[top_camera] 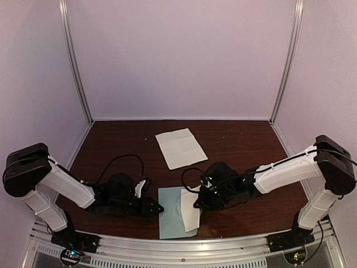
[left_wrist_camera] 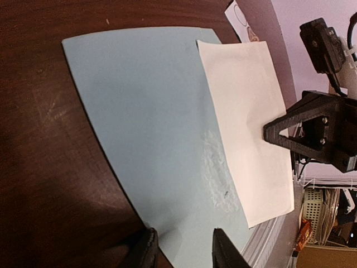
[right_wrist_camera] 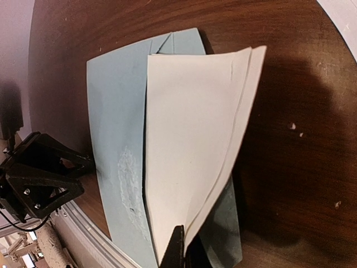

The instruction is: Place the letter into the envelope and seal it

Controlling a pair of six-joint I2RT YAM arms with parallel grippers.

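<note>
Letter [right_wrist_camera: 195, 145] not yet in: right gripper [right_wrist_camera: 179, 248] pinches it tight, sheet lying over envelope [top_camera: 170, 219] at bottom centre of top view. Left gripper [left_wrist_camera: 181, 250] part open, straddling envelope's edge, gripping nothing. Insertion and sealing are both left to do.

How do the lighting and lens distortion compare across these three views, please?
Top external: dim, soft and purple-tinted, little detail on the dark table. Left wrist: fisheye bows the envelope's edges, heavy shadow lower left. Right wrist: the letter throws a broad shadow rightward onto the wood.
</note>
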